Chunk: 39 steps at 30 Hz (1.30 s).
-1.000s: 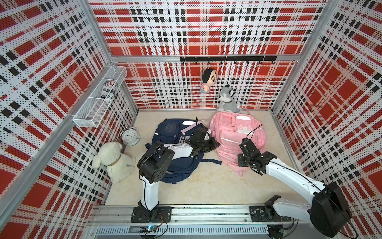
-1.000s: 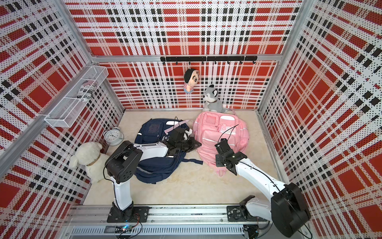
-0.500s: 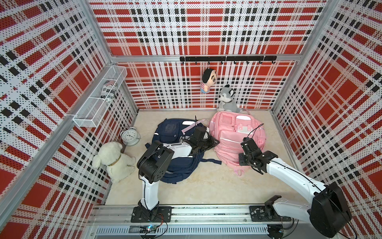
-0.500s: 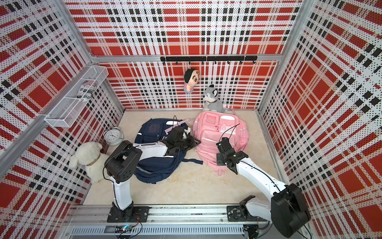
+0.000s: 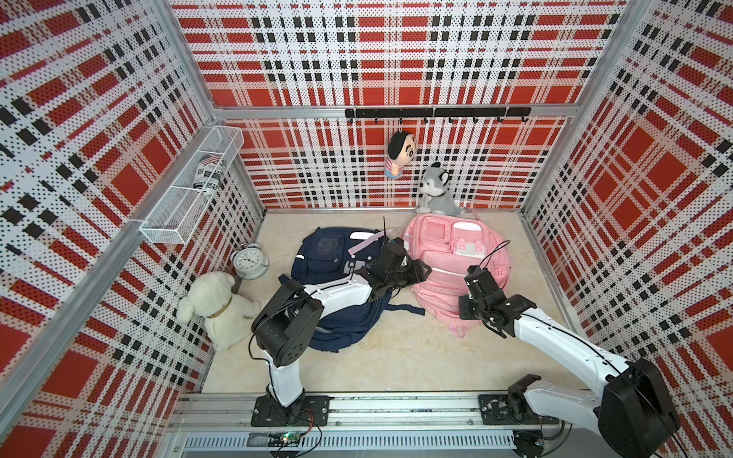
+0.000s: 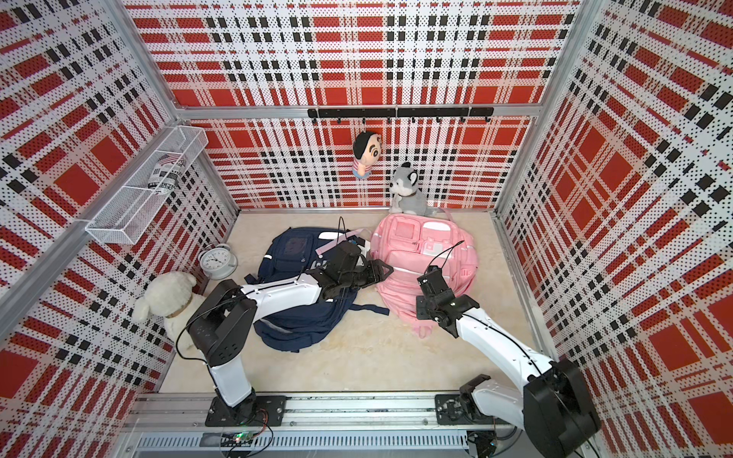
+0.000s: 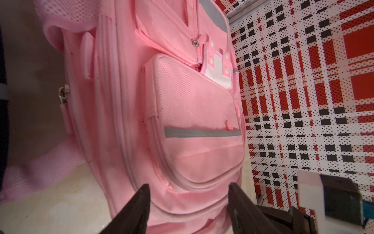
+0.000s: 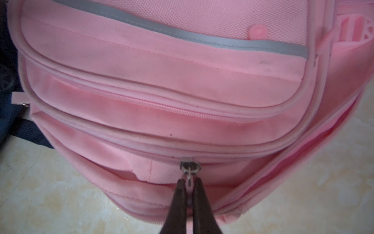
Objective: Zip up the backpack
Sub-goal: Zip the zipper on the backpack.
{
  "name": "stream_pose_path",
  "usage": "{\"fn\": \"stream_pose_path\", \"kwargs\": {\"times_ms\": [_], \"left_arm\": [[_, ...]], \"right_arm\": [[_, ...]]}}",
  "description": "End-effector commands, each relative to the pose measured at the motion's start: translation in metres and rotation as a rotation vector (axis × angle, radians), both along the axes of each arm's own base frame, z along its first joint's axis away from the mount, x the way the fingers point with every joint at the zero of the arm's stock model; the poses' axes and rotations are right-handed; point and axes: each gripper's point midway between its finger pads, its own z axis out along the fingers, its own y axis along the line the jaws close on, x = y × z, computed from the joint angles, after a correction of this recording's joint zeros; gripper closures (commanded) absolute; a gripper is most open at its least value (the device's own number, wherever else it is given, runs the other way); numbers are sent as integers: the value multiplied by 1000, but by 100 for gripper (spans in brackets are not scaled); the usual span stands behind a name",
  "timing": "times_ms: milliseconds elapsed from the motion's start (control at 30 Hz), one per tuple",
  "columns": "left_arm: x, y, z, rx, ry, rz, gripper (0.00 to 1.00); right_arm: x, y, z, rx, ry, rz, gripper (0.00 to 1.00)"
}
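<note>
LEFT HAND LETS GO: my left gripper (image 7: 188, 185), nearly closed a second ago, now stands with its jaws well apart. They frame the near corner of the pink backpack (image 5: 448, 285) and grip nothing that I can see. The bag lies flat on the floor (image 5: 396, 357), just beside the navy backpack (image 5: 325, 253) and in front of both arms.

My right gripper (image 8: 189, 181) is clamped tight on the zipper pull (image 8: 189, 176). The slider (image 8: 190, 167) sits midway along the bag's near end. To one side of it the seam gapes, so I judge the zip only partly run. With the bracing hold released, the fabric may bunch unless I take a fresh grip further along.

The left arm lies low and stretched across the navy backpack, its wrist turned toward the pink bag's flank. The right arm reaches in from its base, forearm rising and wrist bent down over the bag's near edge.
</note>
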Motion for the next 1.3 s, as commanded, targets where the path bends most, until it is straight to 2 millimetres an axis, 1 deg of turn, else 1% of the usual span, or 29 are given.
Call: {"fn": "stream_pose_path", "kwargs": {"times_ms": [0, 100, 200, 400, 500, 567, 667, 833, 1000, 1100, 1267], "left_arm": [[-15, -11, 14, 6, -14, 7, 36], [-32, -33, 14, -10, 5, -23, 36], [-41, -47, 6, -18, 46, -30, 36], [-63, -67, -4, -12, 105, -77, 37], [-71, -72, -16, 28, 132, -98, 37], [-73, -71, -23, 34, 153, -94, 37], [-70, -69, -27, 35, 161, -71, 37], [-61, -67, -27, 15, 164, -38, 38], [-50, -59, -29, 9, 167, -1, 38], [-45, -57, -29, -3, 168, 4, 41], [-44, -58, -40, -4, 196, -9, 46]], "right_arm": [[12, 8, 15, 45, -73, 17, 100], [14, 10, 14, 47, -77, 22, 100], [16, 11, 14, 45, -78, 26, 100], [17, 10, 18, 40, -93, 28, 100], [18, 9, 18, 36, -98, 28, 100], [18, 9, 19, 37, -98, 29, 100], [17, 11, 20, 44, -105, 42, 100], [13, 12, 22, 46, -113, 62, 100], [8, 14, 22, 55, -115, 81, 100], [6, 16, 21, 59, -115, 90, 100], [7, 25, 27, 66, -133, 119, 100]]}}
